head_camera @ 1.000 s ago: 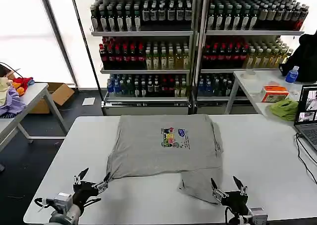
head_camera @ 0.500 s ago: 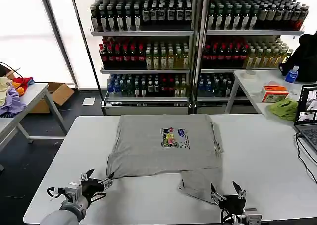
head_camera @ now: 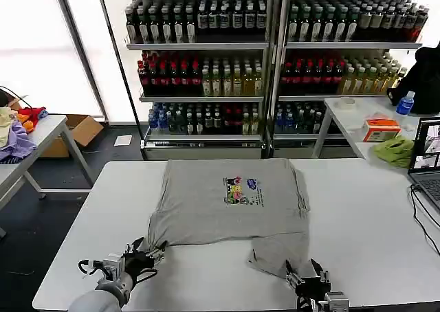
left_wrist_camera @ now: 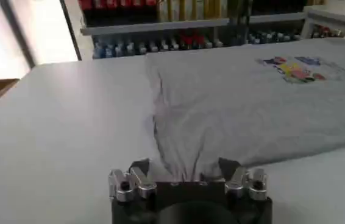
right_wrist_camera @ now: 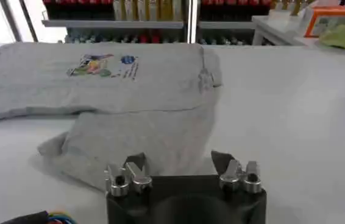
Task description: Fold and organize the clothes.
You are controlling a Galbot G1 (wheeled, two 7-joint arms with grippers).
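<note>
Both grippers advanced onto the hem since 1 s ago. Left gripper (head_camera: 146, 251) sits at the near-left corner of the grey short-sleeved cotton shirt (head_camera: 230, 202), fingers spread with fabric between them, not pinched. Shirt lies half-folded on the white table (head_camera: 357, 216), print up. Right gripper (head_camera: 306, 274), also spread, straddles the near-right flap. Likely next: close both, then fold away.

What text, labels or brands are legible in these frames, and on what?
None can be read.
Grey shirt: its chest print has small lettering, too blurred to read.
Bottles on the shelves: labels too small.
Orange box on the side table: markings unreadable.
Laptop: screen unreadable.
</note>
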